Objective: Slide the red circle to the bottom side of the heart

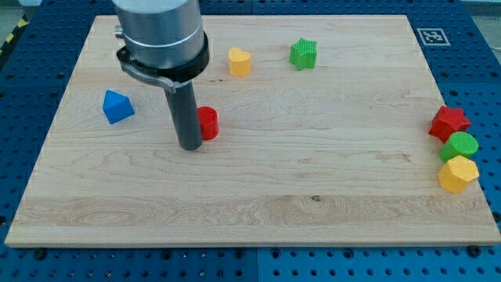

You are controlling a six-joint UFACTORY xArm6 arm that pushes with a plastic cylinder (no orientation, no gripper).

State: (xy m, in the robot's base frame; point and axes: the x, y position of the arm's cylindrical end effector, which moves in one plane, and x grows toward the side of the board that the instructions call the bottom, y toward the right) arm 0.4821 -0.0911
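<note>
An xArm6 arm stands over a pale wooden worktop (258,196), its straight dark rod planted left of centre with my tip (191,146) resting on the wood, touching the left flank of the red circle (208,123), which is partly hidden behind the rod. There is no claw on this arm, so nothing is gripped; the rod only presses against the block's side. The red circle sits in the left half of the worktop, below and to the view's left of the yellow heart (239,61), the 2 apart with bare wood between them. The yellow heart lies near the view's top edge, with the green star (303,54) just to its right. To the view's left of my tip, a blue block (117,106) with angled faces lies apart from the rest. At the view's right edge, 3 blocks cluster closely in a column: the red star (448,123) at the top, a green round block (459,146) below it, and a yellow hexagonal block (458,174) lowest.
</note>
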